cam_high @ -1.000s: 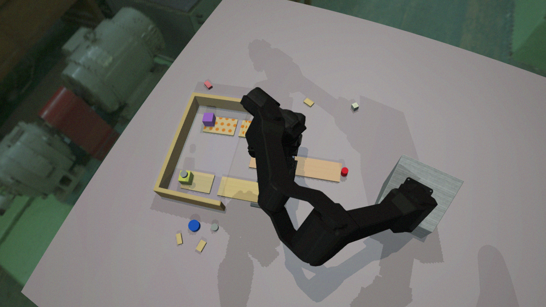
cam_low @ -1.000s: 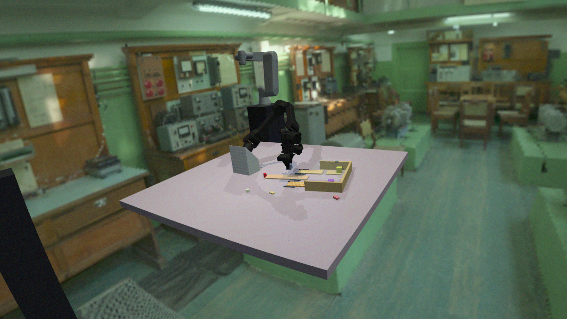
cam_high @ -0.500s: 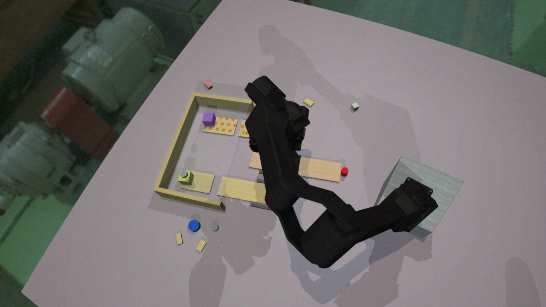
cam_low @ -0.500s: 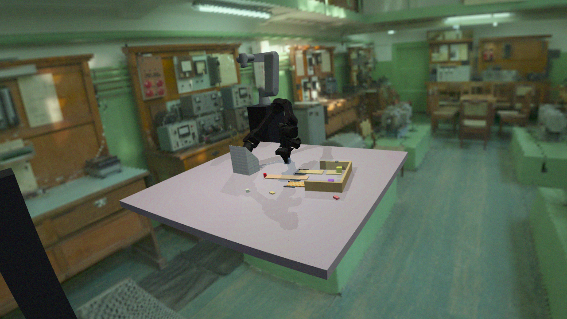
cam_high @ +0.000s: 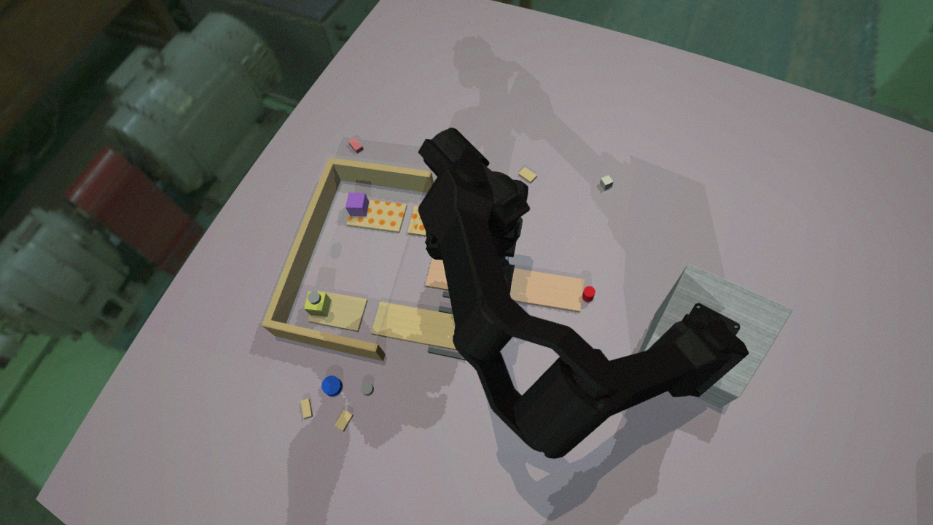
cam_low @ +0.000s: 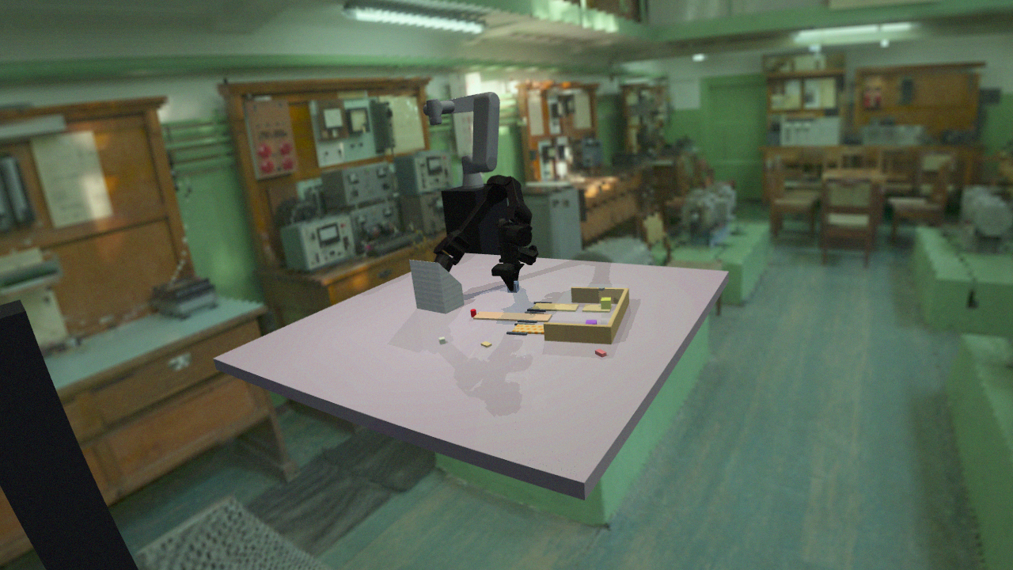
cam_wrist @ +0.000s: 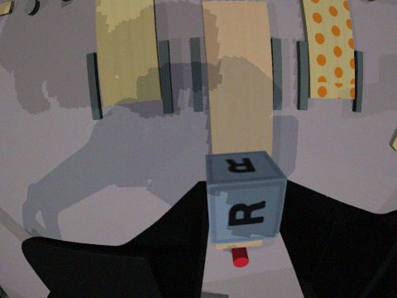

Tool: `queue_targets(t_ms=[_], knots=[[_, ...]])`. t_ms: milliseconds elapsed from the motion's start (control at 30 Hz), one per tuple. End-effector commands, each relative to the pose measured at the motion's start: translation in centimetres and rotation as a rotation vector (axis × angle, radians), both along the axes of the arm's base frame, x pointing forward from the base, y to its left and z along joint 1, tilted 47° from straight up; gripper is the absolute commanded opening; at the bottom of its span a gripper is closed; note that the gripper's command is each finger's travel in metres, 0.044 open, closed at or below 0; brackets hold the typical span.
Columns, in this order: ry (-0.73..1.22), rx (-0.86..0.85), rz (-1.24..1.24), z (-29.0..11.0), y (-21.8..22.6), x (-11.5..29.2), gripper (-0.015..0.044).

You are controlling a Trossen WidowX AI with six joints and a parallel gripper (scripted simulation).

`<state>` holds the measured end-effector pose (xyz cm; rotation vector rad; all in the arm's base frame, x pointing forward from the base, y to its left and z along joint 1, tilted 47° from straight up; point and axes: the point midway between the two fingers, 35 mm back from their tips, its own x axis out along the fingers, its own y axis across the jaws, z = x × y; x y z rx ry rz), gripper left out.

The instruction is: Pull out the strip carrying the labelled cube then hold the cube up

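Note:
My gripper (cam_wrist: 238, 187) (cam_low: 511, 280) is shut on the grey-blue cube marked R (cam_wrist: 246, 204) and holds it above the table, over the near end of the plain tan strip (cam_wrist: 238, 78) (cam_high: 551, 289) (cam_low: 506, 316). That strip is in one piece, lies drawn out of the wooden frame (cam_high: 306, 241) (cam_low: 580, 329), and has a red knob (cam_high: 588, 293) (cam_wrist: 241, 257) at its end. The orange-dotted strip (cam_high: 381, 215) (cam_wrist: 326, 50) carries a purple cube (cam_high: 356, 203). The yellowish strip (cam_high: 404, 319) (cam_wrist: 127, 33) is split, and its inner piece bears a yellow-green cube (cam_high: 317, 302). In the overhead view the arm hides the gripper.
The arm's grey base block (cam_high: 724, 313) (cam_low: 433, 286) stands at the right. Loose bits lie about: a blue disc (cam_high: 331, 386), a grey disc (cam_high: 367, 388), tan chips (cam_high: 305, 407) (cam_high: 527, 174), a pale cube (cam_high: 606, 181), a pink block (cam_high: 355, 144). Grey guide bars (cam_wrist: 195, 74) flank the strips.

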<state>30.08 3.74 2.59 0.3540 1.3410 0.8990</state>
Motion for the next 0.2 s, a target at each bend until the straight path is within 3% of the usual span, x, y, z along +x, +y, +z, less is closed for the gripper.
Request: queue_targets(t_ms=[0, 167], knots=[[-0.002, -0.004, 0.005, -0.01, -0.07, -0.04, 0.0], [-0.002, -0.004, 0.005, -0.01, -0.07, -0.04, 0.0]])
